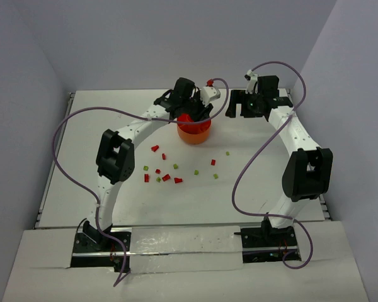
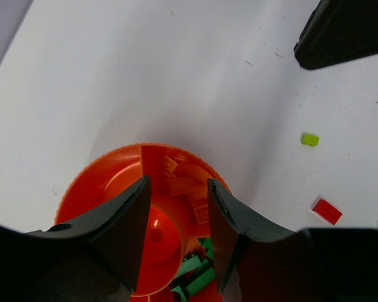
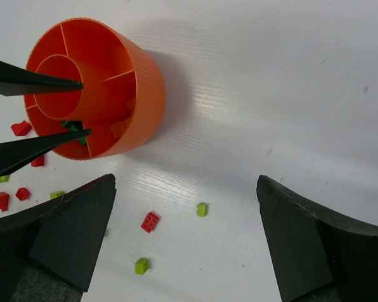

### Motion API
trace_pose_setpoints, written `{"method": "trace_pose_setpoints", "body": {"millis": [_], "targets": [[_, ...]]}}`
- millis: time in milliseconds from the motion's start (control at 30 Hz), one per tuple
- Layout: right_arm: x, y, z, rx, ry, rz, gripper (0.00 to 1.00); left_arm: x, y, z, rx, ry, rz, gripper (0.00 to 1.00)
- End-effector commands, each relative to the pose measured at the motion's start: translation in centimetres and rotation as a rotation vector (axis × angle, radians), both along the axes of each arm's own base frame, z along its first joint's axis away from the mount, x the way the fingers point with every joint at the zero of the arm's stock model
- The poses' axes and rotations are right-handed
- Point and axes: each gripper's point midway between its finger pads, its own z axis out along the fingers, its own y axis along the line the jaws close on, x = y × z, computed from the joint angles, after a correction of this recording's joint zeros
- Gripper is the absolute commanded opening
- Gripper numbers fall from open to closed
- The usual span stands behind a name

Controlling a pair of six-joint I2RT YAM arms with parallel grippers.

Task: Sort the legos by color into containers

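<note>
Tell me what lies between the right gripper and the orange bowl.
Right wrist view: mostly bare table with a few legos between right gripper and bowl; loose legos lie nearer the camera.

The bowl [image 3: 145, 94], upper left of the right wrist view, is smooth, slightly glossy orange plastic with a finely ribbed outer wall. The table [image 3: 271, 94] is matt white and faintly lined. The small bricks [image 3: 150, 221] look like shiny plastic. The fingers [image 2: 123, 226] are matt black.

A white table [image 1: 101, 119] sits boxed in by plain pale-grey walls [image 1: 176, 38], under soft, seemingly overhead light.
</note>
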Motion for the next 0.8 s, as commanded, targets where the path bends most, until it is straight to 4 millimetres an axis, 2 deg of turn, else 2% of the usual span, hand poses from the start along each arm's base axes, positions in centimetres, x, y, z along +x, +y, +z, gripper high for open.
{"method": "trace_pose_setpoints", "body": {"millis": [0,133,200,300,400,433,467,500,633,700,767], "targets": [[-0.1,-0.4,-0.1,-0.011,-0.007,0.000,0.97,1.0,-1.1,4.6,-0.063,-0.100,0.001,0.49],[-0.7,-0.6,-1.4,-0.038,0.017,0.009,0.94,0.5,-0.7,7.3,-0.104,-0.111,0.012,0.48],[-1.3,-0.7,-2.5,-0.049,0.046,0.012,0.92,-0.2,0.4,9.3,-0.135,-0.105,0.024,0.48],[-2.1,-0.9,-3.7,-0.081,0.071,0.032,0.90,-0.9,2.8,10.9,-0.168,-0.077,0.064,0.49],[-3.1,-1.2,-4.8,-0.127,0.093,0.047,0.88,-2.0,7.0,11.2,-0.207,0.000,0.135,0.51],[-3.6,-1.2,-5.1,-0.134,0.111,0.055,0.87,-2.7,9.2,10.9,-0.203,0.021,0.160,0.52],[-4.2,-1.1,-5.7,-0.144,0.134,0.074,0.87,-3.7,10.7,10.6,-0.188,0.036,0.169,0.52],[-4.5,-1.1,-6.1,-0.159,0.145,0.083,0.86,-3.9,12.0,10.4,-0.175,0.040,0.183,0.53],[-5.8,-0.7,-7.9,-0.208,0.225,0.123,0.79,-6.1,15.0,9.4,-0.100,0.028,0.178,0.53],[-5.9,-0.1,-8.2,-0.221,0.241,0.141,0.75,-5.8,16.0,9.5,-0.089,0.018,0.217,0.53],[-6.3,0.6,-9.5,-0.240,0.288,0.164,0.73,-5.2,16.8,9.9,-0.102,0.042,0.270,0.53]]}}
